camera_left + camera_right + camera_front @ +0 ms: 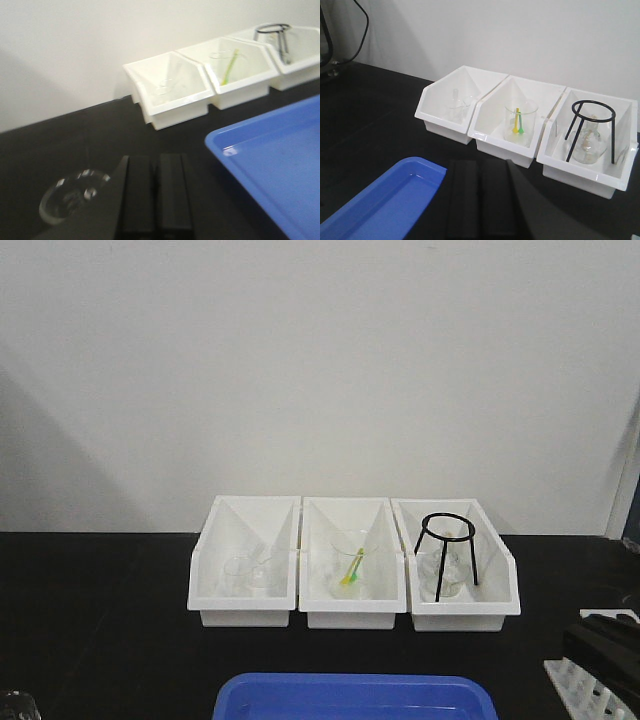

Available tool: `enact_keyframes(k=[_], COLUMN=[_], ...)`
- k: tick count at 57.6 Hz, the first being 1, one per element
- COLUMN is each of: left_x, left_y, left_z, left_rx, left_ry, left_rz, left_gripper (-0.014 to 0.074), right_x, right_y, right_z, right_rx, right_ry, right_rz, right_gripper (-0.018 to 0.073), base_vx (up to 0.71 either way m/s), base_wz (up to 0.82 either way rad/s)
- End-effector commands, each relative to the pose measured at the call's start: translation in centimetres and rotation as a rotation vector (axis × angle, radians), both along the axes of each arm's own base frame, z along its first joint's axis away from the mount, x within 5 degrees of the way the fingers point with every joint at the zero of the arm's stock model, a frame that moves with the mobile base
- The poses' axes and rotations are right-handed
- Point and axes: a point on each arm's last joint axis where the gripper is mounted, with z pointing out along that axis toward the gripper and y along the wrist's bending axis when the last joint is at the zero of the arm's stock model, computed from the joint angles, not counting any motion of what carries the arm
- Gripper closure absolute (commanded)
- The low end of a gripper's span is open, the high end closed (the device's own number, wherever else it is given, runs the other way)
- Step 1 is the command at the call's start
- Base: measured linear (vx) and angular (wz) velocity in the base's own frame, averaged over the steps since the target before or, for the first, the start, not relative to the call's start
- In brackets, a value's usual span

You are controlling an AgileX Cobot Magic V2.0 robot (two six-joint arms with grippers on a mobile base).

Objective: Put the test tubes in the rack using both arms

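While both black grippers, left (156, 197) and right (479, 200), hover above the black table (100, 620), we find their fingers pressed together, clenched on nothing. We note the white plastic holed rack (592, 692) at the front view's lower right corner, beside the shallow blue plastic tray (352, 697). Three white plastic bins (352, 615) line the wall. Clear glassware (70, 197), possibly a beaker, lies blurred under the left gripper.

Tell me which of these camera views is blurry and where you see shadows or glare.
Left wrist view: softest, the white bins and blue tray smeared; small glints on the glassware at lower left. Right wrist view: sharp, bins and black tripod ring crisp. Front view: fairly clear, with a broad grey shadow on the wall at left.
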Motion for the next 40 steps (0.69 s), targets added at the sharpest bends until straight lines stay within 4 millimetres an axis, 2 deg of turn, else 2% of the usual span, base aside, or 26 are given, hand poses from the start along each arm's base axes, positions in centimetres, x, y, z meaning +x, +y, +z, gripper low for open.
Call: enact_keyframes(k=[1, 3, 12, 18, 40], left_x=[-0.7, -1.0, -2.0, -2.3, -2.3], left_y=[0.7, 1.0, 1.6, 1.6, 1.6], left_z=[-0.2, -1.0, -2.1, -2.1, -2.1], left_rx=[-0.108, -0.129, -0.073, -0.019, -0.049], left_ry=[-0.125, -0.127, -0.068, -0.090, -0.075], left_rz=[0.074, 0.107, 0.180, 0.179, 0.180], left_gripper=[0.0617, 0.0617, 0.0617, 0.0617, 0.0617], right_x=[0.0, 0.0, 0.0, 0.0, 0.0], right_y=[-0.1, -0.1, -0.1, -0.1, -0.1], right_z=[1.2, 1.2, 1.2, 1.2, 1.2], right_rx=[0.021, 0.021, 0.022, 0.023, 0.021], right_ry=[-0.043, -0.043, -0.043, -0.042, -0.041], right_rz=[-0.016, -0.016, -0.016, -0.016, -0.016], right_gripper=[0.0567, 0.0567, 0.0567, 0.0567, 0.0567], base_vx=[0.00, 0.00, 0.00, 0.00, 0.00], base_wz=[0.00, 0.00, 0.00, 0.00, 0.00])
